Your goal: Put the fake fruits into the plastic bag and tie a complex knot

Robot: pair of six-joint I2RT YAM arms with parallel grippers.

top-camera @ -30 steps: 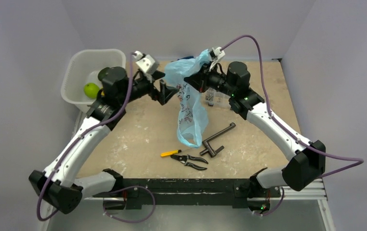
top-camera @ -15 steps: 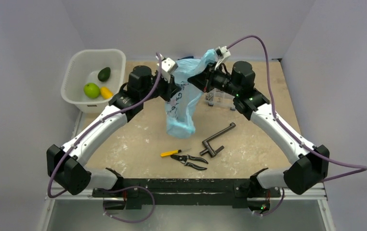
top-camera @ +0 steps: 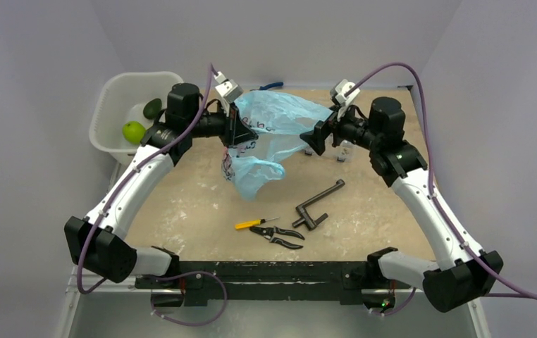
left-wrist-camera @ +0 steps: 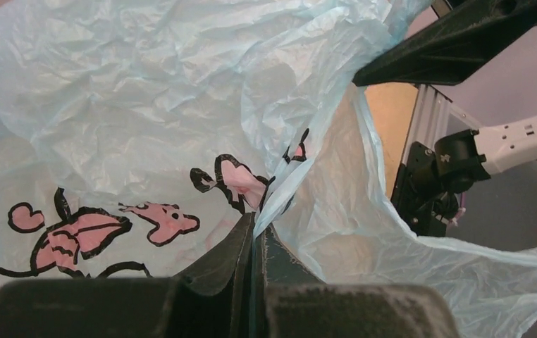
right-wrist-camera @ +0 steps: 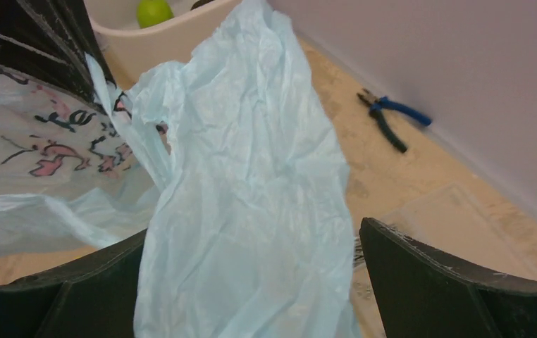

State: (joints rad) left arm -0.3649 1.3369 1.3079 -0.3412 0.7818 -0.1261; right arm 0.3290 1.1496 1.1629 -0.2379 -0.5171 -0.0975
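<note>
Nearest my bases, only the overhead view showed the black cutters [top-camera: 278, 236] and the yellow-handled screwdriver [top-camera: 250, 224] just beside them. The dark metal crank [top-camera: 317, 205] lay at their 2 o'clock on the table [top-camera: 195, 204].

Farther in, the plastic bag [top-camera: 274, 113] stretched between my two grippers over the middle of the table, with a loose tail drooping toward 7 o'clock. From above I could not read either grip; the wrist cameras settled that. My left gripper [left-wrist-camera: 255, 224] was pinched tight on a fold of the film beside the pink-and-black print. My right gripper [right-wrist-camera: 255, 236] stood spread wide, and the film draped loosely between its fingers [right-wrist-camera: 456, 289], clamped by neither.

At 10 o'clock the white tub [top-camera: 110, 91] held the bright green fruit [top-camera: 134, 131] and the dark green fruit [top-camera: 152, 108], both outside the bag. The right wrist view caught the bright green one and a bit of the dark one over the tub's rim. That view also showed the blue-handled pliers [right-wrist-camera: 390, 121] plainly by the far wall, a mere sliver from overhead.

My left arm [top-camera: 135, 186] and right arm [top-camera: 428, 204] reached forward with elbows bowed outward. The left gripper pointed toward 3 o'clock and the right toward 9 o'clock, facing each other across the bag.
</note>
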